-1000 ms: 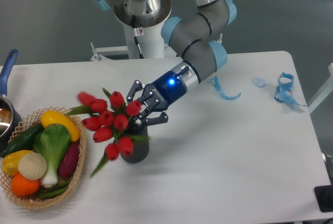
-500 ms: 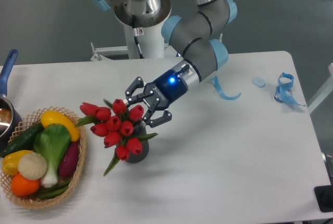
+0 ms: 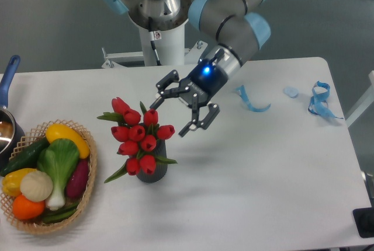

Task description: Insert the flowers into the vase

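The flowers, a bunch of red tulip buds with green leaves, stand in the vase, a short dark grey cylinder left of the table's middle. The buds lean a little to the left and cover the vase's mouth. My gripper is open and empty. It hangs above and to the right of the flowers, apart from them, with its fingers spread wide.
A woven basket of vegetables stands at the left front, close to the vase. A pot with a blue handle sits at the far left edge. Blue ribbon pieces and a small pale object lie at the back right.
My gripper has let go of the flowers and moved up and to the right. The bunch has swung more upright in the vase.
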{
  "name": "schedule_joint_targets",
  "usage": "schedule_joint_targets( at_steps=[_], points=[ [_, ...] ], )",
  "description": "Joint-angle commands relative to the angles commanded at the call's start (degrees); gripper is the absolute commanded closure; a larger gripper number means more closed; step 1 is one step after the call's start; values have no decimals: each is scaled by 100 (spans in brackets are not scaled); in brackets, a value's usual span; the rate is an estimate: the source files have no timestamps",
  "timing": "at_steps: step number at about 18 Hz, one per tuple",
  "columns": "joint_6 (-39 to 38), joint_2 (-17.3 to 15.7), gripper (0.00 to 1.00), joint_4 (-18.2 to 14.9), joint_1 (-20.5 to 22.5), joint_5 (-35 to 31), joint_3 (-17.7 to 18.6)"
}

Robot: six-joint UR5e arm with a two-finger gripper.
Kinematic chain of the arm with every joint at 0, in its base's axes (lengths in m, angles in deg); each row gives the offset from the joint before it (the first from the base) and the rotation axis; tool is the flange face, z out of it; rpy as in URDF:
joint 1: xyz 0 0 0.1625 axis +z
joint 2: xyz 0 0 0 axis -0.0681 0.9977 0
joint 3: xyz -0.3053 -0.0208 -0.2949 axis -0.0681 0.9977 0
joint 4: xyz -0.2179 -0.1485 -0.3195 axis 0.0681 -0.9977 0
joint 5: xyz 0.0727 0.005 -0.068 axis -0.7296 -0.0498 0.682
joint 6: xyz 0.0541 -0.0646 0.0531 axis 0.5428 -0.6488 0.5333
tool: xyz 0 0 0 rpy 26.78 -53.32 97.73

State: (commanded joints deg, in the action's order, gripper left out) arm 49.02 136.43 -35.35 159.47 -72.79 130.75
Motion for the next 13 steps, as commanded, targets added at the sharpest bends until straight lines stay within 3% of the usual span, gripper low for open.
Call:
schedule_joint_targets(
  at_steps=[4, 7, 10, 13],
  points=[
    [-26, -195, 0, 0, 344, -1328, -447],
    [-97, -213, 0, -131, 397, -2558, -1281],
    [-44, -213, 0, -709, 423, -3649, -2054],
    [358, -178, 0, -1841, 441, -4309, -2881]
  ],
)
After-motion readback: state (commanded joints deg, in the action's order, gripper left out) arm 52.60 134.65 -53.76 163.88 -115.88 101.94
